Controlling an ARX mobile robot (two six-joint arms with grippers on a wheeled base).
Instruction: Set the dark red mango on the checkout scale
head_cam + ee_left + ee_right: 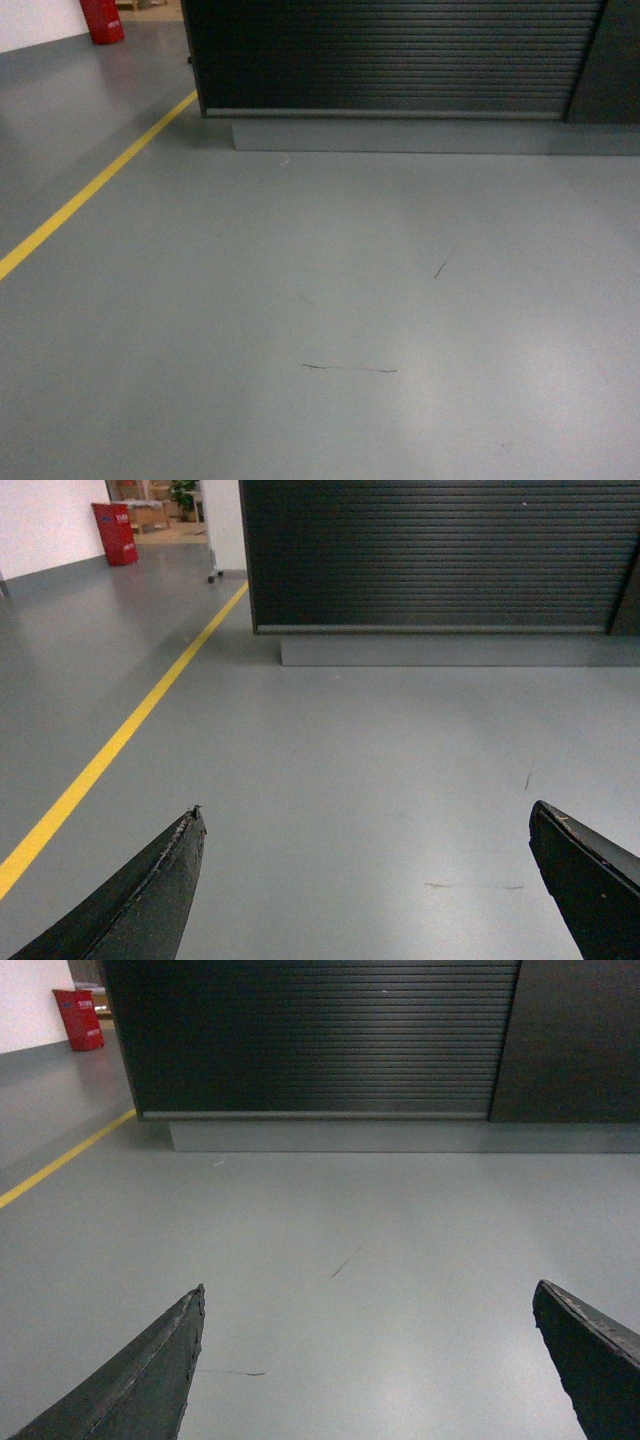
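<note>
One checkout, two empty end effectors spread wide

The counter top, far ahead of the jaws, is cut off by every picture's upper edge; only its ribbed front is shown. Both grippers' jaws are cropped at the lower edges

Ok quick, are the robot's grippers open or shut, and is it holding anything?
Left gripper: open, holding nothing.
Right gripper: open, holding nothing.
</note>
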